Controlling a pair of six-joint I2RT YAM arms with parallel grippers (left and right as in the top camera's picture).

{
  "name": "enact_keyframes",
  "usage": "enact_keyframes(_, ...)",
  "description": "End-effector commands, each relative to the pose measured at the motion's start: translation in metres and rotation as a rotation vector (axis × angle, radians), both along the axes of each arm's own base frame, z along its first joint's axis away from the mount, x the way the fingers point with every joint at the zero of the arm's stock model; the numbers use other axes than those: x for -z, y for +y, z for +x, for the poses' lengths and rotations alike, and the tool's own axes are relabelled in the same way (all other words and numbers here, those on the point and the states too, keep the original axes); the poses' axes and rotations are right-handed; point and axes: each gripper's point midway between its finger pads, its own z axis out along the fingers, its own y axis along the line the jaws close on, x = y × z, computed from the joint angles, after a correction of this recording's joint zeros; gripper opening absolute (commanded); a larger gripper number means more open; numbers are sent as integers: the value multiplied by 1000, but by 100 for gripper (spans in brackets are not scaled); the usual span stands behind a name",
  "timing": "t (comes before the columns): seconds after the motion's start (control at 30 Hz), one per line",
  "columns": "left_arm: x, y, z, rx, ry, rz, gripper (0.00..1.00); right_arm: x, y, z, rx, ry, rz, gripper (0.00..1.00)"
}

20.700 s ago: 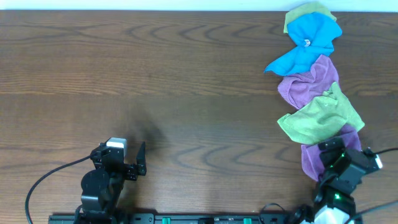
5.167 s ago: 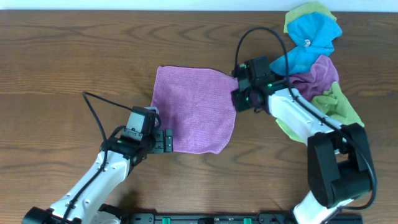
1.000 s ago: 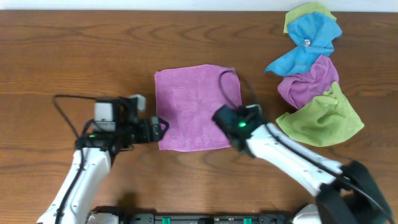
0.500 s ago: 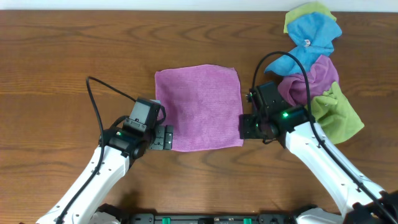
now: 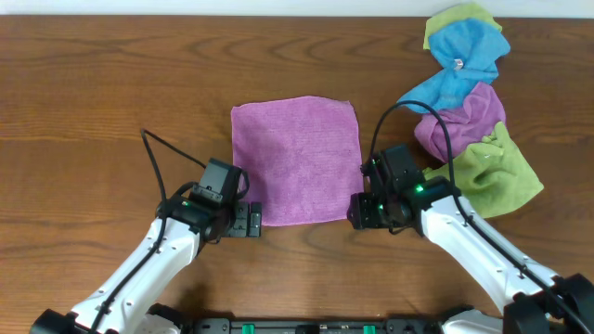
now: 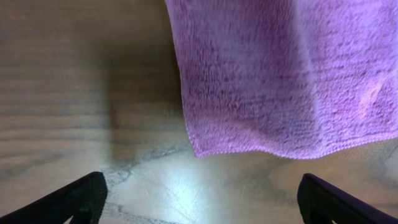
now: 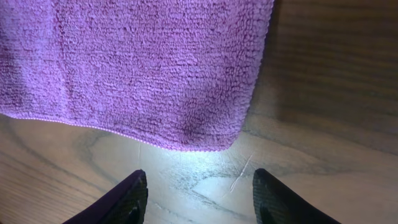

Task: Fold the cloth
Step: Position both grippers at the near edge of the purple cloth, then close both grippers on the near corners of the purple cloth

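The orchid-purple cloth point(image 5: 295, 160) lies flat and spread out as a square in the middle of the table. My left gripper point(image 5: 249, 220) is open and empty, just short of the cloth's near left corner point(image 6: 202, 148). My right gripper point(image 5: 358, 212) is open and empty, just short of the near right corner point(image 7: 214, 142). Both wrist views show bare wood between the fingertips and the cloth's near edge. The cloth's white tag is not visible.
A pile of other cloths sits at the back right: lime-green point(image 5: 492, 176), mauve point(image 5: 464, 121), blue point(image 5: 461, 60) and another green one point(image 5: 453, 19). The right arm's cable loops over the table near the mauve cloth.
Both grippers have moved inward, to the cloth's near corners. The cloth has stayed flat and in place.
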Motion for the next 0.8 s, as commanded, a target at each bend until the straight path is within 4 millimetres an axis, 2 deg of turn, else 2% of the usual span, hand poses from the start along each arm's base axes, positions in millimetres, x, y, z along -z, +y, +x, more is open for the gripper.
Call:
enact_keyframes(0.0, 4, -2, -4, -30, 25, -20, 95, 5, -1, -2, -3, 5, 9, 54)
enact_keyframes(0.1, 8, -9, -8, -16, 38, -62, 89, 7, 0, -1, -3, -3, 12, 52)
enact_keyframes(0.4, 13, -15, -2, -32, 21, -94, 87, 6, -1, 5, 8, -21, 20, 51)
enact_keyframes(0.77, 27, -20, -5, -24, 74, -107, 77, 6, -3, 6, 4, -27, 10, 46)
